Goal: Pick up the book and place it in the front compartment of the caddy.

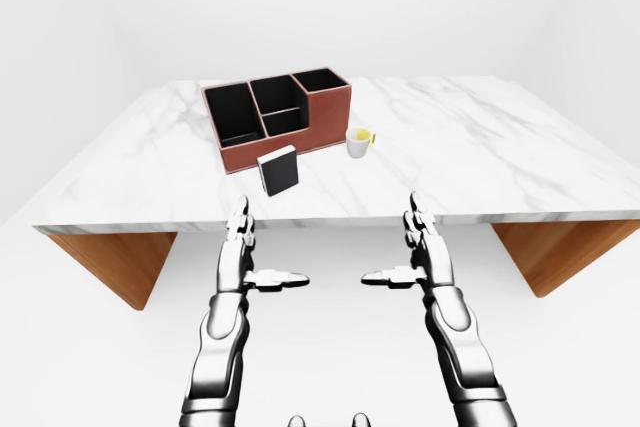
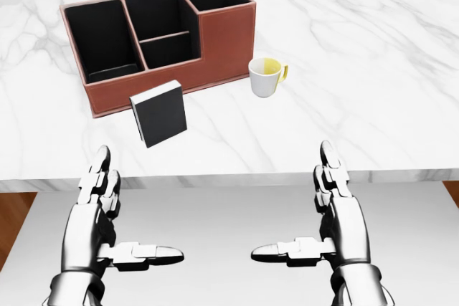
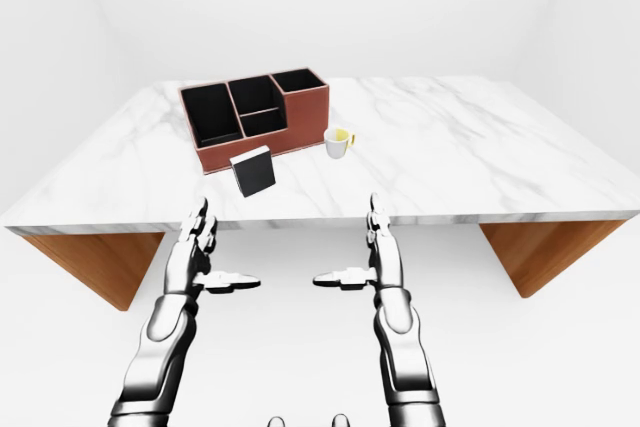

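A small black book (image 2: 159,113) with a white edge stands upright on the marble table (image 2: 373,69), just below the brown caddy (image 2: 215,44) in the head view. The caddy has several black compartments, all open at the top. My left hand (image 2: 125,216) hovers open below the table's near edge, under the book, holding nothing. Level with it on the right, my right hand (image 2: 308,213) is open too, thumb pointing inward, holding nothing. Both hands are well short of the book.
A white cup (image 2: 265,77) with a yellow inside and handle stands right of the caddy. The table rests on wooden legs (image 1: 120,262) at both ends. White floor and walls surround it.
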You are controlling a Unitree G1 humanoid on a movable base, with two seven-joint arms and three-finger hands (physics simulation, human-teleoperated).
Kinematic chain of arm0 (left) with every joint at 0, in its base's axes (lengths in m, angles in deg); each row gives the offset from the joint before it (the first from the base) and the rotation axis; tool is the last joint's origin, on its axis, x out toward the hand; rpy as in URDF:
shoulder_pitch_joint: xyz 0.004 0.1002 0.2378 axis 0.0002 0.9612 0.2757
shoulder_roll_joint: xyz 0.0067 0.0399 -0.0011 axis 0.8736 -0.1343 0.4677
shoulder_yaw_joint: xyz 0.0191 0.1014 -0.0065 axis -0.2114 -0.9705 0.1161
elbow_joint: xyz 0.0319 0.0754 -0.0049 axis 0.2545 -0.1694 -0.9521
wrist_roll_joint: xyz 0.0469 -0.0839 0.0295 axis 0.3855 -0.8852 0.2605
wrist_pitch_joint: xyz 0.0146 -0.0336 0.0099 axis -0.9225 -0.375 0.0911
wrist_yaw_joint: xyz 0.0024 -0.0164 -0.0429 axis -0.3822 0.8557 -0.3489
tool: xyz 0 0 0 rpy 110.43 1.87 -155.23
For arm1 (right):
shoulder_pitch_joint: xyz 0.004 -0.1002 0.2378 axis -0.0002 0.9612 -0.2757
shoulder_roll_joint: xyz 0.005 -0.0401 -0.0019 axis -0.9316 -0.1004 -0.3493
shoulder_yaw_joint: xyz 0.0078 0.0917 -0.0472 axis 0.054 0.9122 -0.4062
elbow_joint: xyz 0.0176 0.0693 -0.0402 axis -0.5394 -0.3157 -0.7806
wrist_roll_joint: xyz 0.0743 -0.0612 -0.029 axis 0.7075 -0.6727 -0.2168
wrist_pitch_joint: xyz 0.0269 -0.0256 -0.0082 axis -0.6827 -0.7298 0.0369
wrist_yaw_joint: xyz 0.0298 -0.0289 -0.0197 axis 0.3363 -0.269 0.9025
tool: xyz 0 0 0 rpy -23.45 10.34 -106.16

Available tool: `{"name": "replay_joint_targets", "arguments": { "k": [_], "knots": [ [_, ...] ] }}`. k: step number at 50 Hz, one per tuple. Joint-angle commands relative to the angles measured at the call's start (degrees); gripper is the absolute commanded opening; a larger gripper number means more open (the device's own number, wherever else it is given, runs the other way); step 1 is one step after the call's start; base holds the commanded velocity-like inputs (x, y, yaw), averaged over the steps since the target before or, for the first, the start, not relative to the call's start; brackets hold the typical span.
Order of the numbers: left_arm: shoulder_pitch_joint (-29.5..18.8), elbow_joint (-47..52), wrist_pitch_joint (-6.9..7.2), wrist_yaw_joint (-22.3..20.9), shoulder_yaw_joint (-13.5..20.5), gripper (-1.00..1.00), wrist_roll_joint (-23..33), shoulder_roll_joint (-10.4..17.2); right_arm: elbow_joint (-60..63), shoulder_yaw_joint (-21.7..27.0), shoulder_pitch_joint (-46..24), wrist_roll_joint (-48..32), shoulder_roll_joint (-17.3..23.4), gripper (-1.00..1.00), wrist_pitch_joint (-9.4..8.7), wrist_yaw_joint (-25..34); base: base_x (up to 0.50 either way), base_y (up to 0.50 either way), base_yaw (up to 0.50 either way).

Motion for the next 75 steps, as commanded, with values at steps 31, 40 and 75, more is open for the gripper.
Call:
{"name": "replay_joint_targets", "arguments": {
  "k": [31,40,75],
  "knots": [
    [1.0,15.3,4.90,-3.4,7.1,1.00,-7.7,2.3,26.9,-4.6,9.7,-7.1,-0.4,0.98,-5.09,-0.1,0.00,0.00,0.00],
    [0.2,15.5,4.90,-3.1,10.1,1.00,-11.2,3.1,29.8,-4.9,10.6,-7.9,-0.1,0.98,-5.09,-0.6,0.00,0.00,0.00],
    [-3.2,24.4,4.90,1.9,22.2,1.00,-28.0,9.3,38.4,-7.9,13.1,-11.6,0.1,0.98,-5.09,-2.7,0.00,0.00,0.00]
  ]
}}
